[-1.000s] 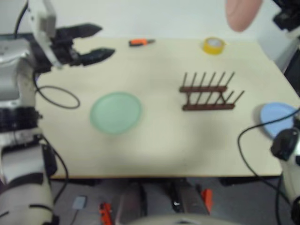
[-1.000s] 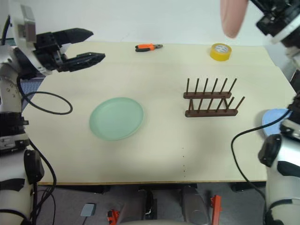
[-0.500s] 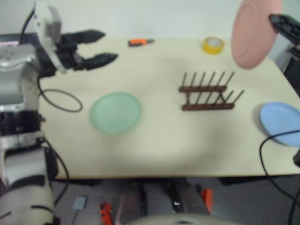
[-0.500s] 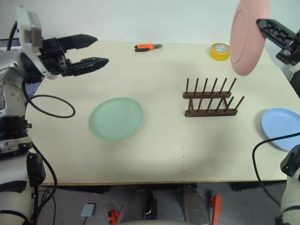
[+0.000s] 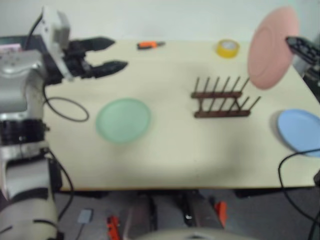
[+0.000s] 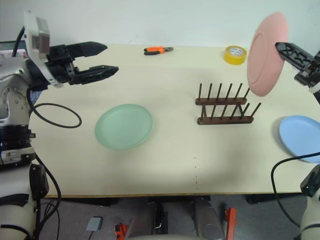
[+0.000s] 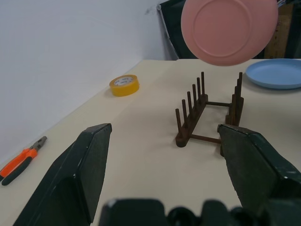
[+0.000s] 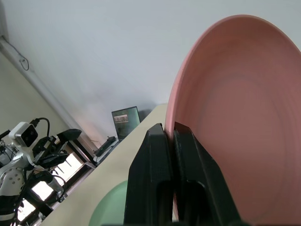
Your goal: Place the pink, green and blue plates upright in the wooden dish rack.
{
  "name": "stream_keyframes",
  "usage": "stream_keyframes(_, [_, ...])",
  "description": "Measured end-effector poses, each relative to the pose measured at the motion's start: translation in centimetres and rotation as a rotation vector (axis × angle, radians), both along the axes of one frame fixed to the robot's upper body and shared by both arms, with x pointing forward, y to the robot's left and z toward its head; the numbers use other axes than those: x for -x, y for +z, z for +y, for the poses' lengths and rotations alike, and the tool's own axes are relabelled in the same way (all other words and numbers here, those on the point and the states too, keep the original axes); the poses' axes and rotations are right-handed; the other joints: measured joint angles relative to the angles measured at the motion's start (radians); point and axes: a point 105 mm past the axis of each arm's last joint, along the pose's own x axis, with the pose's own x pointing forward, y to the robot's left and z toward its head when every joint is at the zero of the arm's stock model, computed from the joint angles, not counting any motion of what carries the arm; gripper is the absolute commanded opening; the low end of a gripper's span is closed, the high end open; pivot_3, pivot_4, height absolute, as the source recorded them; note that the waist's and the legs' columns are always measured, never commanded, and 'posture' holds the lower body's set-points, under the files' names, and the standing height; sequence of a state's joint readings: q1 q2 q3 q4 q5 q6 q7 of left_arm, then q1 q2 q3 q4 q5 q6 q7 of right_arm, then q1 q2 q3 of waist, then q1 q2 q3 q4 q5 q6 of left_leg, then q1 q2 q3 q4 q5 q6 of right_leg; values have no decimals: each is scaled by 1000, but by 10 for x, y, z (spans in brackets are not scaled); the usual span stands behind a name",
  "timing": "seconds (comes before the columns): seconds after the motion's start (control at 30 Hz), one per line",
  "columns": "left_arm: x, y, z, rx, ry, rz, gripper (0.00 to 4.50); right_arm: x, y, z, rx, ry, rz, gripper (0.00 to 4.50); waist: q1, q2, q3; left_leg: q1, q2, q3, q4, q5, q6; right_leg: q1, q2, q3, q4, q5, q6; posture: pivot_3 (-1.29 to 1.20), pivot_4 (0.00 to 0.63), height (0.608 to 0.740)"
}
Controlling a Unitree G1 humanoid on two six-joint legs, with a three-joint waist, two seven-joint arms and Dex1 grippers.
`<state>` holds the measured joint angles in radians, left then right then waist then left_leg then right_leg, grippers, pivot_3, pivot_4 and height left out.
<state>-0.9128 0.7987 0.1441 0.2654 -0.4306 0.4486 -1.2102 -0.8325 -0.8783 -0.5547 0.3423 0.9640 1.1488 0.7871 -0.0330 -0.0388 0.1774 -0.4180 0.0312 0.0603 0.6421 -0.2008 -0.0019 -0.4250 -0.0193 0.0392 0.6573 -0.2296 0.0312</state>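
Right gripper (image 6: 294, 54): my fingers are clamped tight on the rim of the pink plate (image 6: 266, 53), pinching its edge from the side away from the rack.
Pink plate: up in the air, standing nearly on edge, just above and beyond the far right end of the wooden dish rack (image 6: 224, 106), not touching the pegs.
Feel of the plate: I judge it light and stiff, likely plastic, with a smooth face that could slip or swing in a thin rim pinch.
Where to hold: the rim is the only real purchase; gripping high on the edge leaves the bottom free to drop between two pegs.
Left gripper (image 6: 104, 59): jaws spread wide, holding nothing, hovering over the far left of the table (image 6: 175, 160).
Green plate (image 6: 123, 126): flat on the table, left of the rack and well apart from it; being flat, its edge looks hard to get under.
Blue plate (image 6: 301, 137): flat at the table's right edge, near the rack.
Rack: empty, thin pegs, small, and I'd guess it shifts easily if a plate knocks it.
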Motion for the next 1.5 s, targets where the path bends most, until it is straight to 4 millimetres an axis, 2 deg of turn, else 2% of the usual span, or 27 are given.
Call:
stream_keyframes(0.3, [10,-1,-5,-13,-49,6,3953,-1,-11,-3,-19,19,26,0,0,0,0,0,0,0,0,0,0,0,0,0,0,0,0,0,150,740])
stream_keyframes(1.03, [11,-4,-4,-19,-44,24,3953,-4,-25,-16,-18,6,47,0,0,0,0,0,0,0,-1,0,0,0,0,0,-1,0,0,0,150,740])
stream_keyframes(1.5, [11,-4,-4,-21,-45,28,3953,-8,-36,-16,-14,22,84,0,0,0,0,0,0,0,-1,0,0,0,0,0,-1,0,0,0,150,740])
